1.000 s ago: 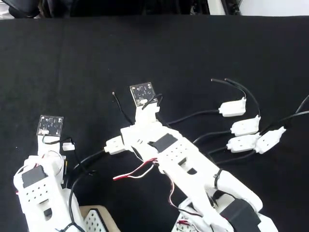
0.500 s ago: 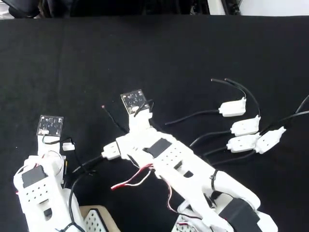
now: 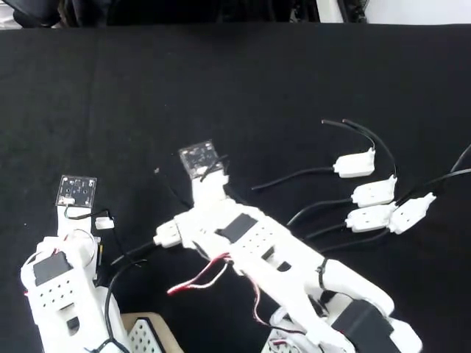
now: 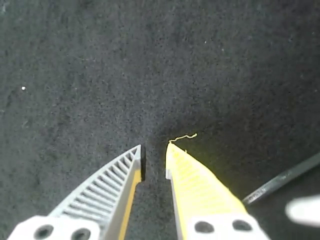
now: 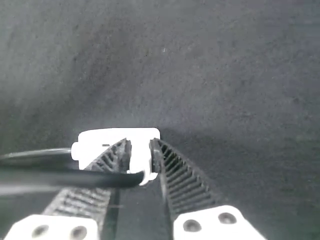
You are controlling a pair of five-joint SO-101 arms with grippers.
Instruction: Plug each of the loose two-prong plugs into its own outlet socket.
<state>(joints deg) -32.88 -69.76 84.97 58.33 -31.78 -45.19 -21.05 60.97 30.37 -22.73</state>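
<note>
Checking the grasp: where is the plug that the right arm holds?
The plug is clamped in the right pincer, mid-table in the high view, left of the cluster of white connectors.

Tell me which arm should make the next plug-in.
Right. The right gripper is shut on a plug with a black cable, and that arm sits nearer the white connectors. The left gripper holds nothing over bare cloth.
</note>
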